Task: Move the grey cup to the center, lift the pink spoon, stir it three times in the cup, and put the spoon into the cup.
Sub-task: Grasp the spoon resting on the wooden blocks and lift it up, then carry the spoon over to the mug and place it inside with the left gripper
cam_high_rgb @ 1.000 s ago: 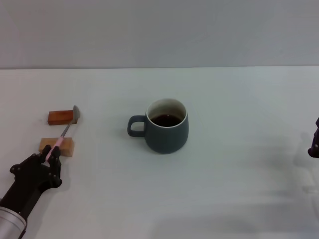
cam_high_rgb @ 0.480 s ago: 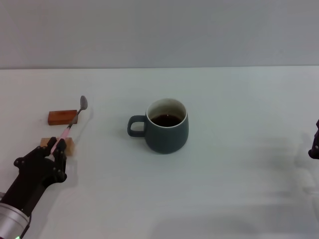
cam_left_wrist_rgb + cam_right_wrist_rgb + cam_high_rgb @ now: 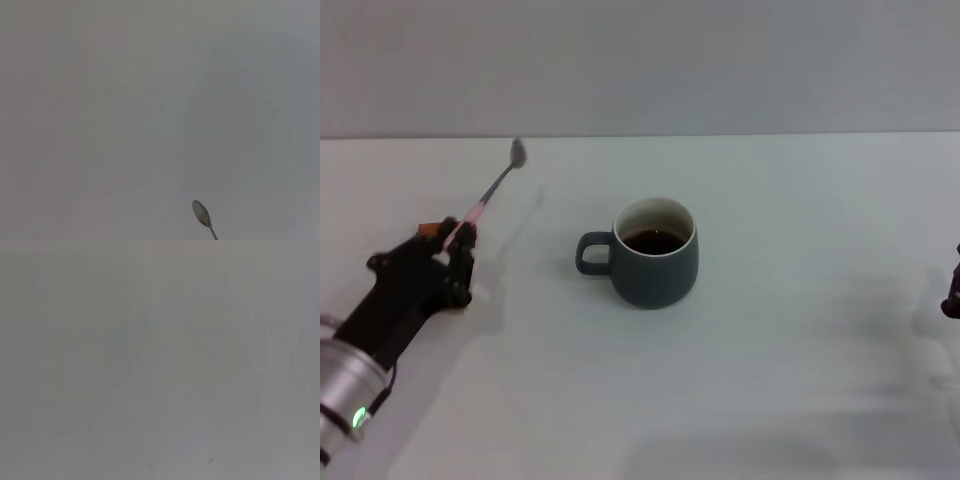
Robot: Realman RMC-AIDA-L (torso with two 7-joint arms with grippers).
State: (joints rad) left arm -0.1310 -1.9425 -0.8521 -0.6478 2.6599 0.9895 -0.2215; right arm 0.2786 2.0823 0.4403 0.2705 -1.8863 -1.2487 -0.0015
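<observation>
Black and blunt, the left gripper (image 3: 448, 243) sits nearest, low at the left side of the table (image 3: 790, 350), its fingers pinched on the pale handle of the pink spoon (image 3: 492, 190). The spoon slants up and away from it, metal bowl highest and clear of the surface; the left wrist view shows only that bowl (image 3: 201, 213) against plain grey. To the right, well apart from the spoon, the grey cup (image 3: 655, 255) stands upright near the middle, handle toward the left arm, dark liquid inside. The carry should swing the bowl over the rim, then tip it downward before lowering, keeping off the near wall so the cup does not slide. The right gripper (image 3: 952, 290) is parked at the right edge; I cannot tell how its claw stands.
</observation>
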